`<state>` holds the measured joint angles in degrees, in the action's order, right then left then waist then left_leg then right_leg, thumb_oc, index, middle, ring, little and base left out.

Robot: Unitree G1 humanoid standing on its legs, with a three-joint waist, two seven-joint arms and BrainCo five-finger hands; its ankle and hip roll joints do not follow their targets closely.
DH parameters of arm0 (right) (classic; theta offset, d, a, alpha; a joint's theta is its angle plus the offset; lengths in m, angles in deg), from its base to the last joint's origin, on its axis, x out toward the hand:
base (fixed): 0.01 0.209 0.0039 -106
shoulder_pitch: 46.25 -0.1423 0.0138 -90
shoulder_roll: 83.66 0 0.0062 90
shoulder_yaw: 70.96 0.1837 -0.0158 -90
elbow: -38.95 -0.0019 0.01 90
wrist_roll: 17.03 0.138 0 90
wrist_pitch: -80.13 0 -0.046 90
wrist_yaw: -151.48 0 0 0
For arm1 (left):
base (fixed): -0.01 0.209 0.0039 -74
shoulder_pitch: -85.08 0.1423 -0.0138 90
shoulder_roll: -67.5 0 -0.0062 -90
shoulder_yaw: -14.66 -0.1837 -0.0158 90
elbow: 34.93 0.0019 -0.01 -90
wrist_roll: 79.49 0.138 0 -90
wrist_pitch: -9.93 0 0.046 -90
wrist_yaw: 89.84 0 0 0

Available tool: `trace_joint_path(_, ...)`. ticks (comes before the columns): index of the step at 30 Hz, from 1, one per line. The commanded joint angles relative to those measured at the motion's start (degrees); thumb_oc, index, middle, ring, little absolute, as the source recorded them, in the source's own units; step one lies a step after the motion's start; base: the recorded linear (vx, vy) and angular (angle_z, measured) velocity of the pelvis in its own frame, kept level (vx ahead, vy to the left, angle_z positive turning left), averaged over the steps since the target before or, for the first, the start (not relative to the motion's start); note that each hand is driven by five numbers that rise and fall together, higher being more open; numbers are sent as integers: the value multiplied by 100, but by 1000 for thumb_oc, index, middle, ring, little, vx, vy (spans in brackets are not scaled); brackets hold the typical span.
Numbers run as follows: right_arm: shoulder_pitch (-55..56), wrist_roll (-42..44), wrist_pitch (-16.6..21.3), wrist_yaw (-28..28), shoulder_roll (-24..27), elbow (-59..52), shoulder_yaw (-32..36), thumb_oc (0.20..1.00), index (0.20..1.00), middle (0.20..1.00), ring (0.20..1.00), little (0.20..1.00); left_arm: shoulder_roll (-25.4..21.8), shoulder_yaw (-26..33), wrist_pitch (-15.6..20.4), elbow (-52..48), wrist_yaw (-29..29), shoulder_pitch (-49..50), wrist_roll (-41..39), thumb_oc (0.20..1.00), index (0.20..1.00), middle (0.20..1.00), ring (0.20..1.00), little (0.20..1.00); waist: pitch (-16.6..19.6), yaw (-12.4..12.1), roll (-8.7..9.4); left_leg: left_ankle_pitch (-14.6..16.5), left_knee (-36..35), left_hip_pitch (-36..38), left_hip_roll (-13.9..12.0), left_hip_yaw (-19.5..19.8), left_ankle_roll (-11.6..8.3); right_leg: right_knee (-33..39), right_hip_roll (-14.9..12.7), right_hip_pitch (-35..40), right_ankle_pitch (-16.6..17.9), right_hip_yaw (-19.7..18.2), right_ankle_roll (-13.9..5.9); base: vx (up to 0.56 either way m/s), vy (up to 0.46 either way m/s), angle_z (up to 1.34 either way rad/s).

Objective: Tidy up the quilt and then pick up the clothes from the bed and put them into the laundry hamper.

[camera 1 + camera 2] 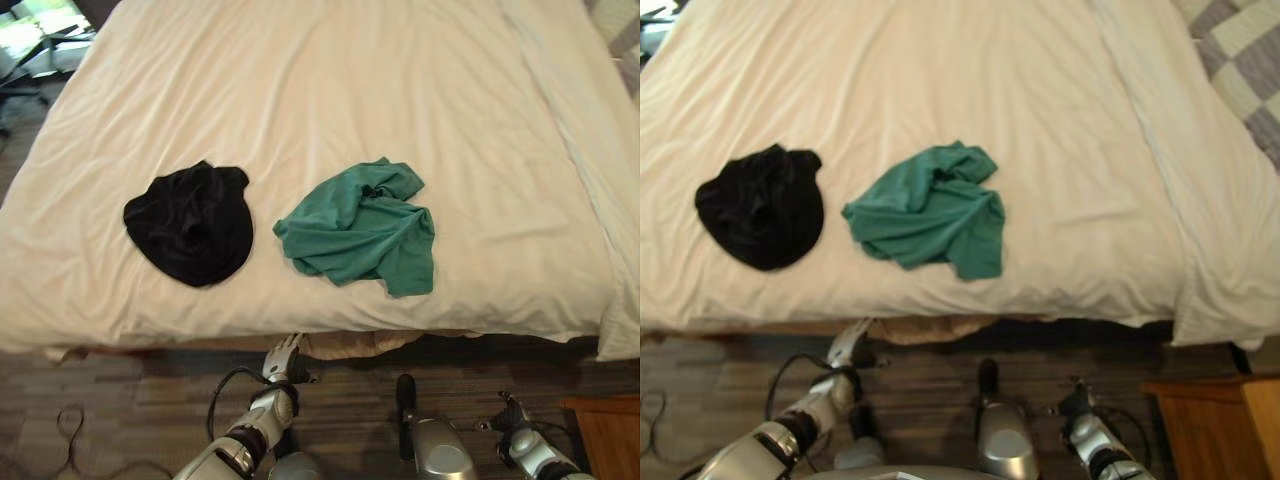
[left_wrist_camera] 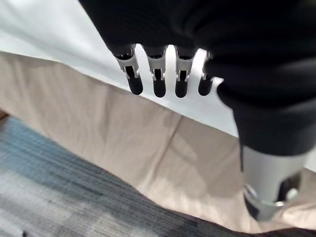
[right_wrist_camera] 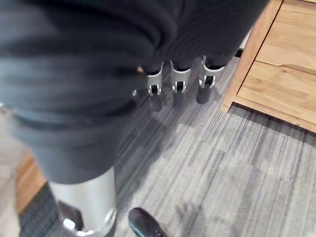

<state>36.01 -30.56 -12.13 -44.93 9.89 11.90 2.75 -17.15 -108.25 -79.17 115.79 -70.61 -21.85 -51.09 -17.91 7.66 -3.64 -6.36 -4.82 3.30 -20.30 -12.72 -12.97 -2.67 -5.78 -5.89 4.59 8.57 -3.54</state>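
The left hand (image 1: 283,358), fingers straight and empty, reaches up at the bed's near edge; beyond it the black garment (image 1: 190,224) and the green garment (image 1: 360,228), just apart, lie crumpled on the white quilt (image 1: 330,90), long axis unclear. The right hand (image 3: 175,81), fingers relaxed, hangs over grey floor (image 3: 232,168) beside a wooden cabinet (image 3: 281,59), visible in its wrist view

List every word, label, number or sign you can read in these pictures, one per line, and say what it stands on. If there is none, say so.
None can be read.
The black garment and the green garment on the white quilt show no print.
The wooden cabinet and the grey carpet are plain.
The left hand and the right hand, both open, bear no marking.
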Motion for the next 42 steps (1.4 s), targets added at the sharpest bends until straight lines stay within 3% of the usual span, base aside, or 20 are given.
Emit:
trace_joint_path(1, 66, -288, 77, 2, -521, -257, -370, 1000, 1000, 1000, 1000, 1000, -281, -33, 5, -54, -103, 172, 288, 1000, 1000, 1000, 1000, 1000, 327, -190, 450, 923, 539, 19, 404, -75, 193, 82, -1796, 236, 63, -87, -1140, 71, 494, -13)
trace_joint_path(3, -22, -324, 60, 28, -581, -338, -445, 1000, 1000, 1000, 1000, 1000, -357, 12, -20, -105, -134, 115, 269, 1000, 1000, 1000, 1000, 1000, 298, -264, 541, 968, 486, 112, 534, -290, 269, 21, -1951, 49, 359, 130, -1109, -64, 430, -28)
trace_joint_path(4, -192, -421, 85, 104, -644, -526, -667, 1000, 1000, 1000, 1000, 1000, -469, 209, -30, -50, -114, 126, 174, 1000, 1000, 1000, 1000, 1000, 249, -421, 522, 1045, 491, 217, 619, -481, 352, -118, -2072, -88, 369, 838, -1024, -65, 656, -87)
trace_joint_path(5, -149, -495, 141, 148, -705, -672, -779, 1000, 1000, 1000, 1000, 1000, -530, 227, -30, -120, -135, 259, 195, 1000, 1000, 1000, 1000, 1000, 266, -498, 450, 1153, 422, 341, 749, -639, 449, -482, -1905, -4, -137, 1283, -933, -112, 645, -123)
trace_joint_path(6, -147, -489, 174, 178, -726, -761, -836, 1000, 1000, 1000, 1000, 1000, -561, 307, -73, -53, -138, 357, 165, 1000, 1000, 1000, 1000, 1000, 227, -439, 479, 1020, 418, 278, 857, -689, 549, -744, -1523, -50, -325, 1089, -760, -62, 527, -130)
trace_joint_path(7, -110, -447, 215, 222, -721, -883, -871, 1000, 1000, 1000, 1000, 1000, -589, 413, -131, 52, -147, 425, 145, 1000, 1000, 1000, 1000, 1000, 201, -386, 477, 945, 367, 248, 968, -582, 618, -953, -949, -147, -571, 642, -738, -92, 266, -65)
trace_joint_path(8, -105, -445, 212, 224, -716, -889, -876, 1000, 1000, 1000, 1000, 1000, -586, 417, -131, 52, -147, 429, 146, 1000, 1000, 1000, 1000, 1000, 200, -403, 476, 950, 360, 266, 964, -604, 611, -994, -945, -168, -598, 617, -734, -18, 292, 17)
trace_joint_path(9, -63, -352, 220, 220, -674, -819, -867, 1000, 1000, 1000, 1000, 1000, -593, 577, -176, 316, -186, 580, 86, 1000, 1000, 1000, 1000, 1000, 216, -454, 464, 907, 252, 271, 1212, -406, 706, -977, -303, -34, -889, 266, -657, -9, 195, 58)
trace_joint_path(11, -52, -262, 154, 170, -632, -710, -731, 1000, 1000, 1000, 1000, 1000, -609, 845, -231, 602, -135, 718, -57, 1000, 1000, 1000, 1000, 1000, 285, -592, 470, 879, 91, 318, 1398, -265, 747, -589, -345, 350, -978, 438, -491, -7, 140, 78)
trace_joint_path(13, -18, 75, 104, 109, -639, -466, -420, 1000, 1000, 1000, 1000, 1000, -619, 1188, -282, 789, -99, 900, -266, 1000, 1000, 1000, 1000, 1000, 447, -542, 435, 844, -18, 285, 1394, -316, 736, -188, -274, 434, -842, 224, -518, 36, 28, 68)
trace_joint_path(18, 156, 1188, 102, -307, -598, -126, 697, 1000, 1000, 1000, 1000, 1000, -665, 2026, -288, 1025, 177, 1433, -947, 1000, 1000, 1000, 1000, 1000, 638, -511, 383, 858, -18, 370, 1446, -508, 738, 221, -431, 709, -618, 344, -576, 95, 37, 2)
trace_joint_path(19, 342, 1806, 189, -554, -485, -511, 1300, 1000, 1000, 1000, 1000, 1000, -839, 2630, -259, 931, 497, 1719, -1406, 1000, 1000, 1000, 1000, 1000, 668, -470, 350, 885, -18, 446, 1471, -528, 730, 403, -464, 855, -562, 386, -630, 87, 37, -7)
trace_joint_path(21, 491, 2031, 258, -672, -439, -760, 1552, 1000, 1000, 1000, 1000, 1000, -934, 2915, -249, 855, 658, 1829, -1589, 1000, 1000, 1000, 1000, 1000, 692, -462, 349, 881, -18, 460, 1478, -550, 721, 462, -482, 893, -519, 403, -651, 80, 26, 3)
trace_joint_path(22, 831, 2091, 345, -974, -268, -1464, 1966, 1000, 1000, 1000, 1000, 1000, -1238, 3524, -181, 616, 977, 2021, -2003, 1000, 1000, 1000, 1000, 1000, 696, -450, 340, 915, -18, 529, 1487, -585, 691, 542, -546, 1026, -490, 472, -706, 46, 9, -5)
trace_joint_path(25, 1216, 1945, 485, -1385, -147, -2342, 2410, 1000, 1000, 1000, 1000, 1000, -1541, 4036, -41, -38, 1359, 2243, -2226, 1000, 1000, 1000, 1000, 1000, 712, -431, 327, 932, -18, 569, 1488, -574, 674, 573, -582, 1090, -474, 512, -744, 65, 18, -2)
trace_joint_path(26, 1410, 1601, 515, -1688, 25, -2989, 2713, 1000, 1000, 1000, 1000, 1000, -1798, 4450, 147, -959, 1718, 2380, -2357, 1000, 1000, 1000, 1000, 1000, 720, -411, 322, 953, -18, 602, 1486, -567, 667, 578, -610, 1125, -473, 537, -779, 43, 13, 9)
trace_joint_path(30, 1494, 774, 393, -1796, 381, -3797, 2849, 1000, 1000, 1000, 1000, 1000, -1979, 4866, 353, -2073, 1895, 2428, -2492, 1000, 1000, 1000, 1000, 1000, 736, -403, 336, 958, -18, 615, 1473, -571, 675, 577, -638, 1111, -463, 512, -789, 14, 0, -3)
trace_joint_path(31, 1397, 181, 336, -1677, 763, -4317, 2820, 1000, 1000, 1000, 1000, 1000, -2132, 5115, 564, -2755, 1893, 2359, -2573, 1000, 1000, 1000, 1000, 1000, 739, -416, 346, 993, -18, 643, 1458, -573, 673, 568, -647, 1116, -485, 499, -803, -15, -22, -7)
trace_joint_path(37, 704, -735, 208, -1624, 1576, -4954, 2525, 1000, 1000, 1000, 1000, 1000, -2338, 5047, 829, -4229, 1783, 1776, -2586, 1000, 1000, 1000, 1000, 1000, 758, -442, 385, 975, -18, 674, 1401, -593, 657, 617, -633, 1135, -475, 468, -779, 14, -22, -3)
trace_joint_path(42, -105, -1112, 97, -1237, 2171, -5106, 1904, 1000, 1000, 1000, 1000, 1000, -2501, 4321, 648, -3985, 1370, 1118, -2416, 1000, 1000, 1000, 1000, 1000, 580, -438, 387, 909, -18, 555, 1365, -626, 638, 549, -613, 923, -460, 377, -770, -64, -7, -5)
